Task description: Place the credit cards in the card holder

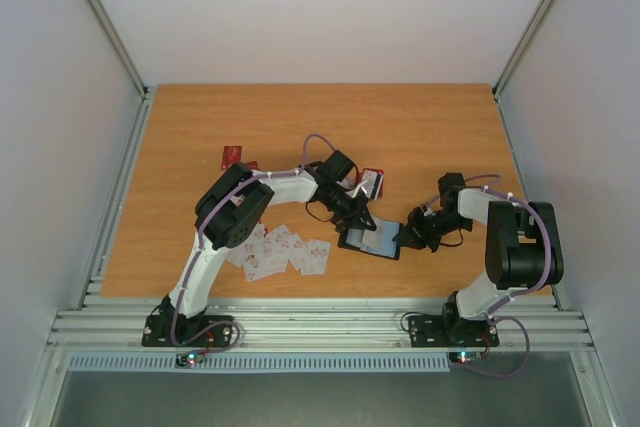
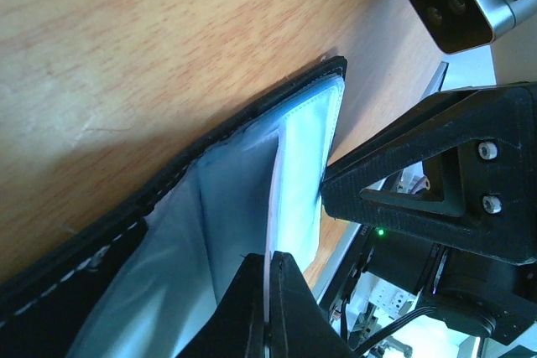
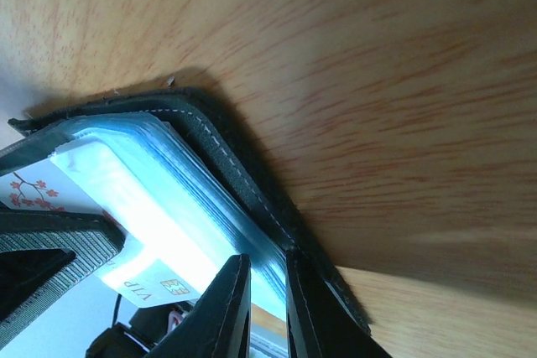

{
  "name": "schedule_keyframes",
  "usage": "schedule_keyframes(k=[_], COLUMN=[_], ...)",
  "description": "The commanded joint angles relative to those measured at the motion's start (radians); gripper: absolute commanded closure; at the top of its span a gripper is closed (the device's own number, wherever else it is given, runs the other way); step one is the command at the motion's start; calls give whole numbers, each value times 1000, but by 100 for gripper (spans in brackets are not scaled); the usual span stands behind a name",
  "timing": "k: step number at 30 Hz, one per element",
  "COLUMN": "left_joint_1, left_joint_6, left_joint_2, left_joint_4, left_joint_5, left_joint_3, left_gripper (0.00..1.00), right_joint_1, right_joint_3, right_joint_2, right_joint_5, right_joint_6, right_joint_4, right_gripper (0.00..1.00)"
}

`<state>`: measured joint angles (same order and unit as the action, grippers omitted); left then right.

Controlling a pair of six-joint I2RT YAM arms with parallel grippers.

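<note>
Looking down, we see the card holder (image 1: 372,243) lying open on the tabletop (image 1: 420,137) between the arms. The left end effector (image 2: 268,278) is pinched together on one thin pale sleeve of it. The right end effector (image 3: 268,291) clamps the holder's sleeve edge. Loose credit cards (image 1: 285,252) lie near the left arm.

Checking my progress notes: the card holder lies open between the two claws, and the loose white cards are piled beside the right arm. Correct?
One detail is off. The card holder does lie open between the left claw and the right claw, but the loose white cards are piled beside the left arm, not the right. The top external view shows this.
</note>
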<state>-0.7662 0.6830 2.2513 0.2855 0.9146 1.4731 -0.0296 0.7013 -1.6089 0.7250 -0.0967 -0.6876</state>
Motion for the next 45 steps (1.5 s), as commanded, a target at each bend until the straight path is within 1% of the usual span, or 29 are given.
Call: schedule_keyframes(k=[1, 5, 16, 21, 25, 33, 45], left_joint_1=[-18, -21, -20, -20, -19, -23, -39], left_joint_6=[14, 17, -54, -90, -110, -107, -78], left_joint_2=[-15, -16, -47, -53, -53, -22, 24], left_joint_4=[10, 52, 283, 416, 491, 579, 603], left_joint_5=[-43, -65, -170, -223, -256, -296, -294], left_joint_3=[-19, -10, 62, 112, 148, 208, 260], left_gripper=[100, 99, 73, 65, 58, 58, 62], right_joint_1=[13, 14, 14, 14, 13, 14, 14], right_joint_3=[-40, -39, -56, -70, -76, -82, -94], right_joint_2=[-31, -30, -22, -26, -29, -26, -44], right_joint_5=[-23, -21, -11, 1, 11, 23, 43], right_joint_6=[-23, -28, -53, -74, -85, -87, -94], right_joint_4=[75, 83, 133, 172, 197, 212, 246], right_gripper=[87, 87, 87, 87, 87, 87, 87])
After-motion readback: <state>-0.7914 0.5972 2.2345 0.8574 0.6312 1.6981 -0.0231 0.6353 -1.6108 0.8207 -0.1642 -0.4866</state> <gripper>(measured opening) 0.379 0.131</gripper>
